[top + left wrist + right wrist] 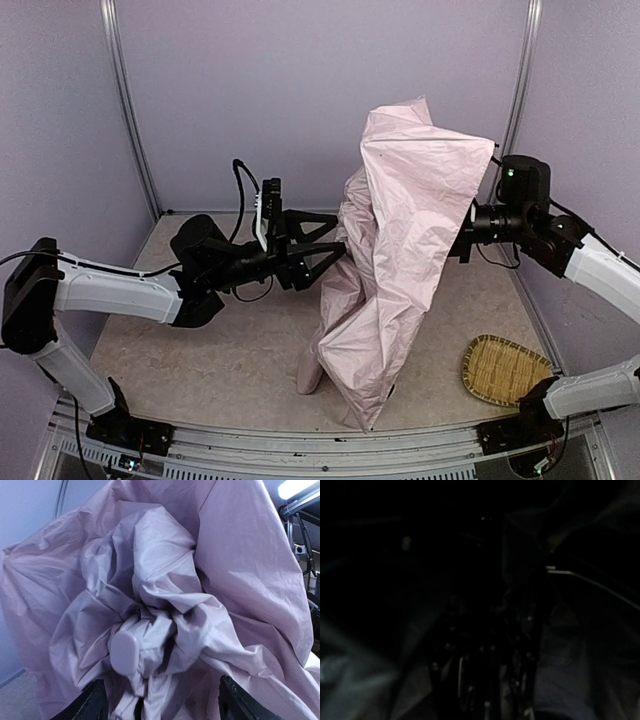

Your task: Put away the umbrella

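The umbrella [405,260] is a crumpled heap of pale pink fabric standing tall in the middle of the table, its lower edge resting on the tabletop. My left gripper [338,243] is open at the heap's left side, level with its middle. In the left wrist view its black fingertips [95,702] stand wide apart, nothing clamped between them. Bunched fabric and a rounded pale pink plastic end piece [124,652] lie just ahead. My right arm's wrist [500,222] reaches into the fabric from the right, and its gripper is buried. The right wrist view is almost black, showing only dark lining and a thin metal rib [580,577].
A woven bamboo tray [505,368] lies at the front right of the table, beside the right arm's base. Purple enclosure walls close in the back and both sides. A metal rail [300,440] runs along the near edge.
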Robot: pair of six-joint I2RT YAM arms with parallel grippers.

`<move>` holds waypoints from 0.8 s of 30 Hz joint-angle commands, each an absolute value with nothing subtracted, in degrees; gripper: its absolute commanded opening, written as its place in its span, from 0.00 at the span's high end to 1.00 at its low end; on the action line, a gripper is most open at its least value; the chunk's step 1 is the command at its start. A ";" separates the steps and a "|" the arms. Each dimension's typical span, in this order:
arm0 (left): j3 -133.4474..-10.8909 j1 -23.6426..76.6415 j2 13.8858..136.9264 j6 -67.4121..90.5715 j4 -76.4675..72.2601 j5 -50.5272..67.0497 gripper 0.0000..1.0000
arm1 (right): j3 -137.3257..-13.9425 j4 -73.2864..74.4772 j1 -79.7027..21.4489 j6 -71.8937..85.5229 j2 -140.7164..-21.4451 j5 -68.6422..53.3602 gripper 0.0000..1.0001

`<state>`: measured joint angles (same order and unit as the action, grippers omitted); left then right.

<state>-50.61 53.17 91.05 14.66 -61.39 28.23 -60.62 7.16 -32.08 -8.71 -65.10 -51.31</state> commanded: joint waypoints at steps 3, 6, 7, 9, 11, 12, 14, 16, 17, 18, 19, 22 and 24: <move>-45.12 50.74 83.02 9.55 -58.16 20.25 0.13 | -62.74 7.77 -23.04 -8.91 -60.67 -45.27 1.00; -42.60 50.47 79.55 6.62 -56.41 15.71 0.12 | -65.63 9.21 -20.41 -10.60 -61.15 -40.07 1.00; -42.14 50.34 78.62 5.72 -55.40 14.65 0.12 | -67.21 9.64 -19.84 -11.43 -61.73 -38.06 1.00; -41.53 50.28 76.90 4.41 -53.18 13.02 0.12 | -71.41 10.51 -19.02 -13.56 -63.09 -34.42 1.00; -40.64 50.19 75.52 3.82 -52.38 12.62 0.16 | -76.79 11.39 -18.17 -15.41 -64.68 -34.68 1.00; -40.18 50.19 75.09 3.83 -52.09 13.17 0.20 | -80.70 11.82 -17.64 -15.57 -65.68 -35.85 1.00; -39.34 50.31 74.92 4.26 -51.80 15.42 0.28 | -86.13 12.42 -17.36 -14.89 -67.93 -37.63 1.00; -38.60 51.08 75.89 4.26 -52.04 17.83 0.33 | -90.10 12.59 -17.33 -13.57 -69.58 -39.93 1.00; -38.39 51.75 76.66 3.64 -52.22 18.54 0.34 | -91.52 12.48 -17.32 -13.13 -70.22 -42.03 1.00; -38.39 52.41 77.50 2.63 -52.45 19.03 0.34 | -92.67 12.15 -17.31 -12.75 -70.63 -44.56 1.00; -38.52 52.96 78.51 1.45 -52.70 19.47 0.32 | -93.49 11.45 -17.31 -12.21 -70.81 -47.61 1.00; -39.90 53.44 81.78 -1.13 -54.25 21.00 0.23 | -94.12 6.13 -17.32 -9.08 -70.69 -56.10 1.00; -42.29 53.50 84.14 -2.00 -53.81 23.28 0.19 | -94.08 1.99 -17.32 -6.02 -70.62 -59.02 1.00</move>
<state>-39.20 53.17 80.40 1.78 -53.54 18.96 -92.33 11.46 -17.69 -11.64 -70.41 -48.01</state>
